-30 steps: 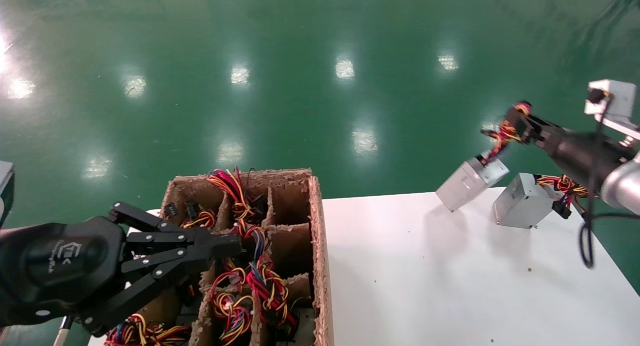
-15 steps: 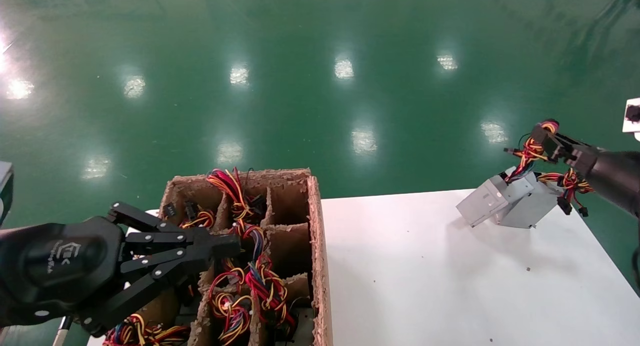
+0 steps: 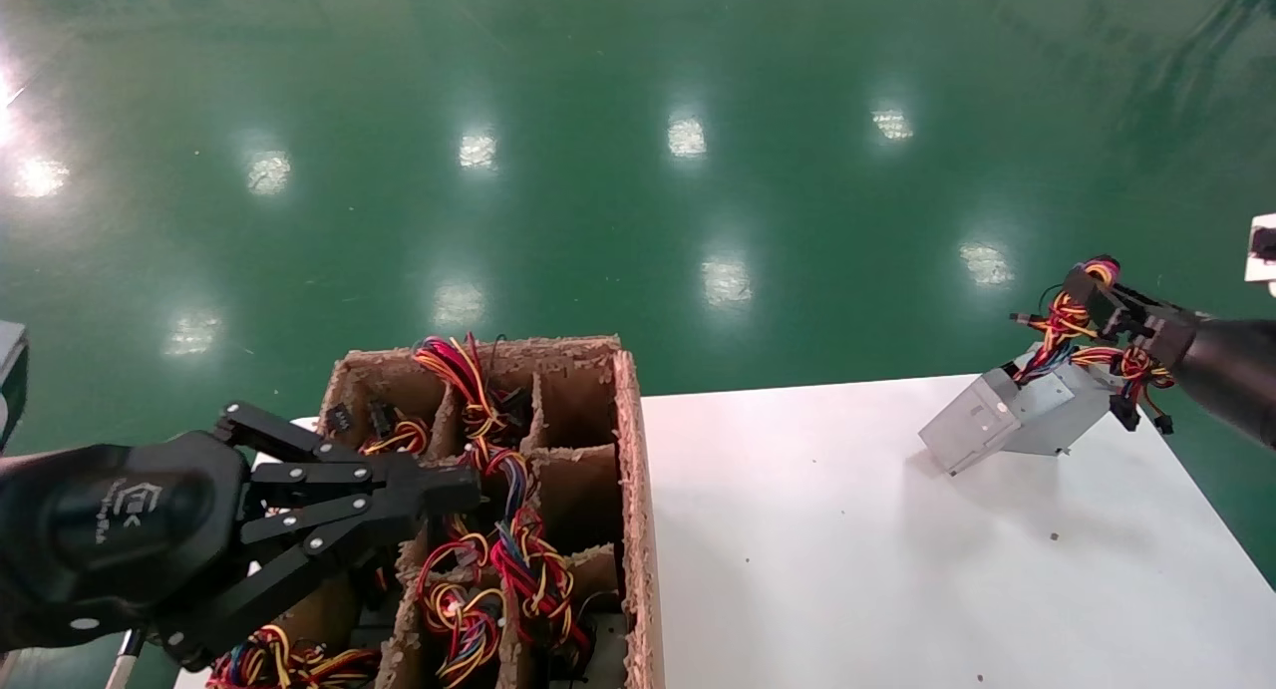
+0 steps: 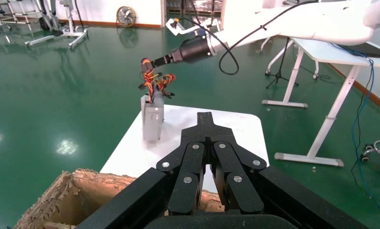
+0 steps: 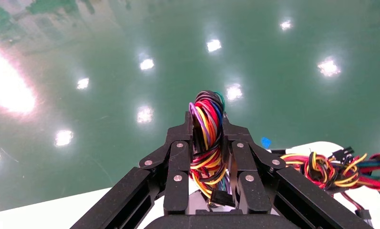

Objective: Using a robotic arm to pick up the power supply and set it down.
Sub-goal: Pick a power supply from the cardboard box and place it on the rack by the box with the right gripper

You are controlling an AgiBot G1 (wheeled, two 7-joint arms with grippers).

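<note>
Two silver boxes on the white table's far corner

Glossy green floor mirrors ceiling lights. Right gripper [image 3: 1095, 288] pinches the wire bundle [image 5: 206, 131] of the power supply [image 3: 982, 417], tilted (against a second box [image 3: 1067, 420]) on the white table [image 3: 847, 549]. Left gripper [image 3: 454, 490], pressed together, hovers over the cardboard crate [image 3: 630, 450].

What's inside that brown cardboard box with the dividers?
The cardboard box holds bundles of red, yellow and blue wires across its compartments. The left gripper covers part of it; whatever lies beneath the wires stays hidden.

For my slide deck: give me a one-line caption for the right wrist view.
Black linked-finger right gripper clamps the red, yellow and dark wire bundle of a power supply above the glossy green floor.
</note>
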